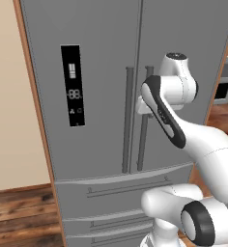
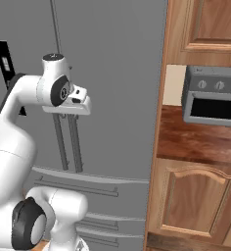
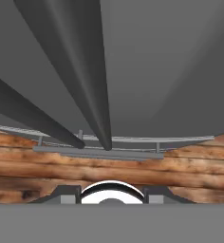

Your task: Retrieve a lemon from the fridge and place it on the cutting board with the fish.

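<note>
The tall grey fridge [image 1: 101,48] [image 2: 112,73] stands shut in front of me, both doors closed. My gripper [image 2: 72,109] is pressed up against the two vertical bar handles [image 2: 59,139] where the doors meet, at about mid height. My forearm covers it in the left base view. In the hand view the right door's handle [image 3: 80,61] runs close past the camera, down toward the drawer handle [image 3: 95,153]. Both fingertips show there, wide apart, so the jaws stand open. The lemon, the cutting board and the fish are out of view.
Right of the fridge, a grey toaster oven [image 2: 213,100] sits on a wooden counter [image 2: 196,142], with cabinet doors [image 2: 196,201] below. The fridge's lower drawers [image 1: 121,193] are shut. A beige wall [image 1: 9,96] and wood floor [image 1: 19,212] lie to the left.
</note>
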Available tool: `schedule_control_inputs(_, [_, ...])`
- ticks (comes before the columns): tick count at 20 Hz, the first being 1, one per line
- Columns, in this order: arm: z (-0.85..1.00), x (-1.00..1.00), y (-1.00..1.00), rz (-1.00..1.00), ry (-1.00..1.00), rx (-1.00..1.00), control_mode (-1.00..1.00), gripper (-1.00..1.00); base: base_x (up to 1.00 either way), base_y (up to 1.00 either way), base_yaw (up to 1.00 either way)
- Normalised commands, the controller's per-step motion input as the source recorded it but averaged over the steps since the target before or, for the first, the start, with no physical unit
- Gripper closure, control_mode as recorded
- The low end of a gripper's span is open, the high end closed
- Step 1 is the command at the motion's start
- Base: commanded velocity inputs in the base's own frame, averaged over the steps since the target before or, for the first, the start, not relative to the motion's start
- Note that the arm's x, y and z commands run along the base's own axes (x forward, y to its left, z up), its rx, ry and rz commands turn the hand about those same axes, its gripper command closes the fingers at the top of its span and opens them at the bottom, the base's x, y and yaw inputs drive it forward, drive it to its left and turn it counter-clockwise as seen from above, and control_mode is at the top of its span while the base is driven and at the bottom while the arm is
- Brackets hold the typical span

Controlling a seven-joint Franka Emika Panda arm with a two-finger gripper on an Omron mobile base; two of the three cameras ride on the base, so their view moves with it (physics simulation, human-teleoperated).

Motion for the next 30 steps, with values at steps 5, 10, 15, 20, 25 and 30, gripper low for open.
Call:
schedule_control_inputs(5, [-0.09, 0.02, 0.04, 0.00, -0.09, 0.00, -1.00, -1.00, 0.00, 0.00, 0.00])
schedule_control_inputs(10, [-0.37, 0.15, 0.14, 0.00, -0.25, 0.00, -1.00, -1.00, 0.00, 0.00, 0.00])
schedule_control_inputs(15, [-0.05, 0.21, 0.00, 0.00, -0.25, 0.00, -1.00, -1.00, 0.00, 0.00, 0.00])
schedule_control_inputs(20, [0.00, 0.29, 0.00, 0.00, -0.10, 0.00, -1.00, -1.00, 0.00, 0.00, 0.00])
schedule_control_inputs(25, [0.00, 0.32, 0.08, 0.00, 0.01, 0.00, -1.00, -1.00, 0.00, 0.00, 0.00])
schedule_control_inputs(30, [0.00, 0.32, 0.01, 0.00, 0.00, 0.00, -1.00, -1.00, 0.00, 0.00, 0.00])
